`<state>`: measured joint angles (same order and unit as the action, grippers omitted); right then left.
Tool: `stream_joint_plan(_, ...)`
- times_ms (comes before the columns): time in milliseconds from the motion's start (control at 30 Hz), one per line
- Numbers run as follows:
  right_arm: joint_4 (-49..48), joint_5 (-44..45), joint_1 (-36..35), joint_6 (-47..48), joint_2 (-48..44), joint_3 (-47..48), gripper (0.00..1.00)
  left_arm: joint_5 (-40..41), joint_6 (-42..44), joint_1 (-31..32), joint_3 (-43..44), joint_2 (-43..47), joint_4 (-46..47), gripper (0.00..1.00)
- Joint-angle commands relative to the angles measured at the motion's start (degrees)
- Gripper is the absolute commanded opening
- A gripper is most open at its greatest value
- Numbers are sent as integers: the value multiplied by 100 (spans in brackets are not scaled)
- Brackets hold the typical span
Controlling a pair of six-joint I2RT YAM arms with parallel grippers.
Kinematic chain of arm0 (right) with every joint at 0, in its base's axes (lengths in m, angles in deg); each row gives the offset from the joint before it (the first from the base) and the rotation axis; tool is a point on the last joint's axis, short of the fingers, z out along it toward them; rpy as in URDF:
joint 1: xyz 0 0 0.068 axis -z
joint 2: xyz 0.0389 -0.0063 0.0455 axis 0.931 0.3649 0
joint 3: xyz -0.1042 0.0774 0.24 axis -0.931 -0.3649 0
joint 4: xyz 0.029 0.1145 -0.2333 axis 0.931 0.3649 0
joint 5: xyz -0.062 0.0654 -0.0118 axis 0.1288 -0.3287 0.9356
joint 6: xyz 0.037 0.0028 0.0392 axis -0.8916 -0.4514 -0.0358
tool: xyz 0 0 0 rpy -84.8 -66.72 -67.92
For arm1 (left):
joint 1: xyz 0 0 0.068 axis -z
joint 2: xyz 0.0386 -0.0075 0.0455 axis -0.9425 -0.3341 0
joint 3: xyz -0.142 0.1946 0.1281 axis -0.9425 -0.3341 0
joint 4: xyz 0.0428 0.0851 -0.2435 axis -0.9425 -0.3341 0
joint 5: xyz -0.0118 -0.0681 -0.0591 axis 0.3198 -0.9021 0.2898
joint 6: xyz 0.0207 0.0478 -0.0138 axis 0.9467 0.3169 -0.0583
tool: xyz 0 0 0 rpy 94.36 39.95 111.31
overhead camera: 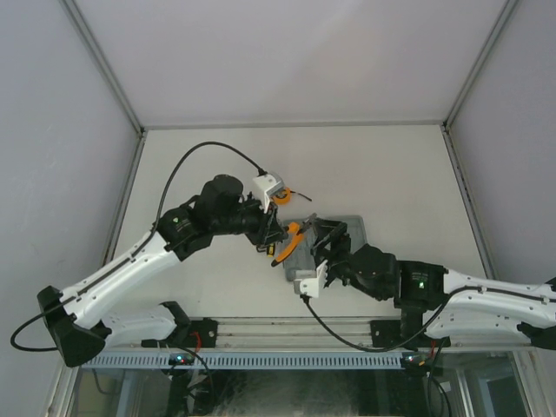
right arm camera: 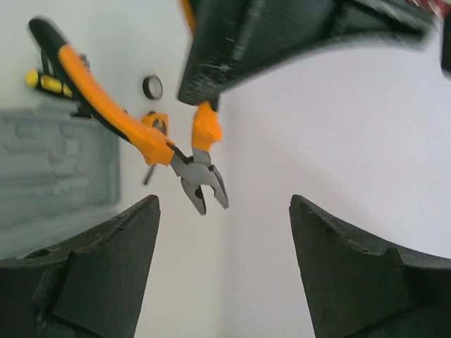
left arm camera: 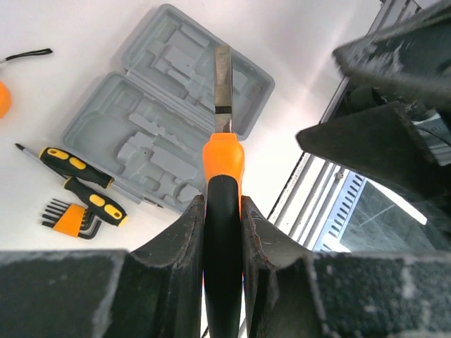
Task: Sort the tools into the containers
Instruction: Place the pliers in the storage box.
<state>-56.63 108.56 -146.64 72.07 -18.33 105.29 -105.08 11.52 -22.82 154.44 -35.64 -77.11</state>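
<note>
The grey case (left arm camera: 106, 116) lies open, seen whole only from my left wrist. My left pincer (left arm camera: 224, 211) clamps one handle of the pliers (right arm camera: 134, 130), and my right pincer (right arm camera: 224, 208) gapes empty near their nose. The screwdrivers (left arm camera: 74, 167) and hex keys (left arm camera: 68, 218) lie beside the case. The ring (right arm camera: 152, 87), blurred, seems to lie on the table.

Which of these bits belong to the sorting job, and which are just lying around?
Part of the job: pliers, two screwdrivers, hex-key set, black ring, tape measure, grey tool case.
Just there: white table, side walls.
</note>
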Motion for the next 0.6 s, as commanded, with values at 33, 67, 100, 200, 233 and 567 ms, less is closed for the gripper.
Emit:
stream_joint_plan(33,-934,342,56,-2950,-451,-28,73,336,-125,-63,-214,562,669,0)
stream_joint_plan(67,-1026,481,65,-3273,-521,-79,73,404,-132,-63,-250,625,725,0)
stream_joint_plan(100,-1104,595,61,-3558,-612,-129,73,459,-143,-71,-304,680,780,0)
stream_joint_plan(200,-1341,801,82,-4526,-894,-251,72,618,-215,-90,-457,862,993,0)
stream_joint_plan(233,-1441,868,109,-4861,-979,-303,71,675,-254,-98,-507,922,1075,0)
stream_joint_plan(567,-1259,1013,1384,-10488,-1224,-335,65,1285,-546,-115,-1053,1504,1889,0)
